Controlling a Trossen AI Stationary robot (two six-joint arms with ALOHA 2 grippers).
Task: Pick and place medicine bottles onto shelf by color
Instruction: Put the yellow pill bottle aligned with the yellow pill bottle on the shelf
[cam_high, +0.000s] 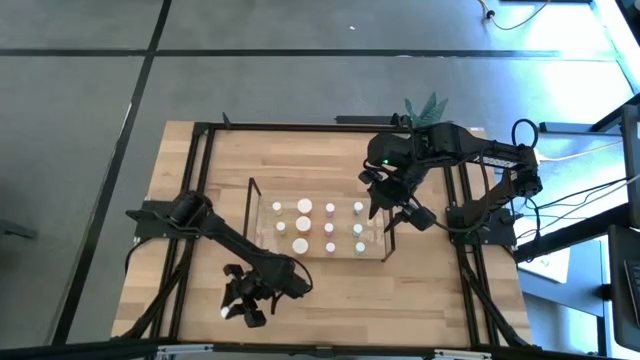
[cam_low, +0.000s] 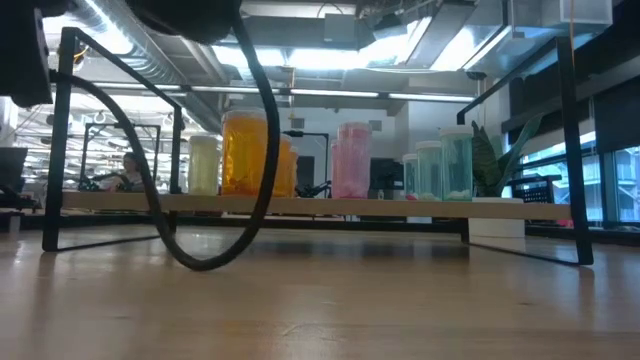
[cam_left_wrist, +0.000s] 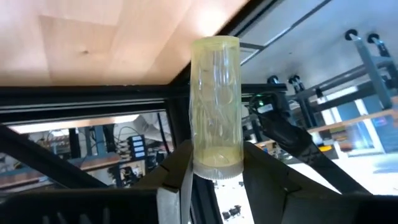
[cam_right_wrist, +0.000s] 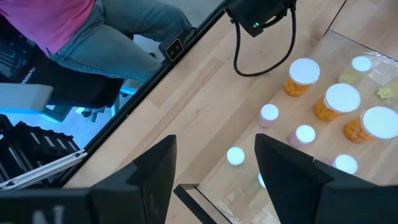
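The clear shelf (cam_high: 262, 240) stands mid-table, with several white-capped medicine bottles upright on it. From its left end to its right they are pale (cam_low: 203, 165), orange (cam_low: 245, 150), pink (cam_low: 352, 160) and green (cam_low: 458, 165). Near the table's near edge, left of the shelf, my left gripper (cam_high: 240, 302) is shut on a pale yellowish see-through bottle (cam_left_wrist: 214, 99). My right gripper (cam_high: 392, 205) hangs open above the shelf's right end, with nothing between its fingers (cam_right_wrist: 214, 180). My left gripper pinches the pale bottle between its two fingers at the end nearest the wrist (cam_left_wrist: 214, 169), one finger (cam_left_wrist: 180, 168) on each side. The bottle hangs down from the fingertips, at an angle to them. Nothing shows it touching the table.
A black metal frame (cam_high: 200, 180) runs around the wooden table top. A potted plant (cam_high: 425, 105) stands at the far edge behind the right arm. A dark cable loop (cam_low: 215, 250) hangs down to the table. A seated person (cam_right_wrist: 93, 37) is beyond the table edge.
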